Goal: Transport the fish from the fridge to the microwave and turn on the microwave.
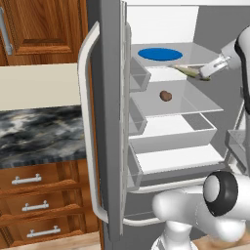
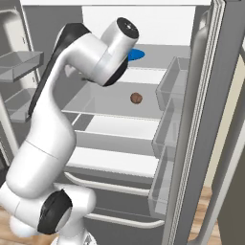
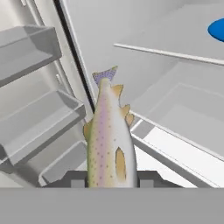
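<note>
Gripper (image 1: 209, 73): two small dark finger tips closed narrowly on the fish, one at each flank, at the end of the white glossy arm
Fish (image 3: 107, 142): slim, tapered, pale yellowish-olive body with fine speckles, pinkish stripe and orange fins; held by its thick end, purple-tinged tail pointing straight out ahead of the tips, clear of the shelves
Fridge (image 1: 105, 122): tall grey cabinet, doors open, smooth white interior, clear flat shelves, long curved light-grey handle
Plate (image 1: 160, 54): flat round blue disc on the upper shelf, beyond the fish's tail
Lump (image 1: 165, 95): small brown rounded piece, one shelf below the tool
Door bins (image 3: 30, 122): clear boxy trays, beside the tips
</note>
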